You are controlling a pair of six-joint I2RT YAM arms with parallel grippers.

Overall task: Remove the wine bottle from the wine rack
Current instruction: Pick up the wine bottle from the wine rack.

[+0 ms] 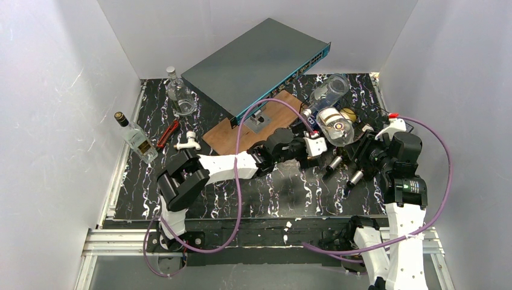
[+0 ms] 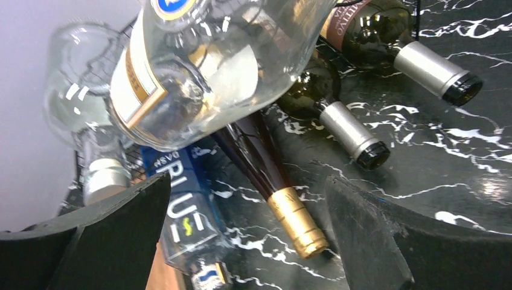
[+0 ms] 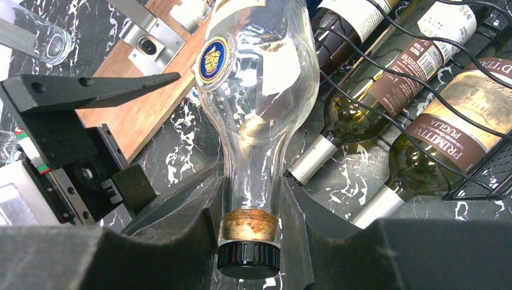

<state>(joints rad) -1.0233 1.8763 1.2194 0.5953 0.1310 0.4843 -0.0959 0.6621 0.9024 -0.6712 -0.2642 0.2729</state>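
My right gripper [image 3: 250,205] is shut on the neck of a clear glass bottle [image 3: 259,90] with a cork and a black cap. The bottle's body tilts down and away over the bottles lying in the black wire wine rack [image 3: 483,172]. In the top view the clear bottle [image 1: 336,125] shows its round shoulder, with the right gripper [image 1: 360,140] just right of it. My left gripper [image 1: 320,148] is open and empty, just left of and below that bottle [image 2: 205,66]. Between its fingers [image 2: 108,235] lies a dark bottle with a gold capsule [image 2: 293,220].
Several wine bottles [image 3: 362,96] lie in the rack, necks toward me. A blue bottle [image 2: 181,211] lies beside them. A grey network switch [image 1: 259,60] sits on a wooden board [image 1: 241,130]. Two upright bottles [image 1: 180,96] [image 1: 137,140] and a red tool [image 1: 168,134] stand at the left.
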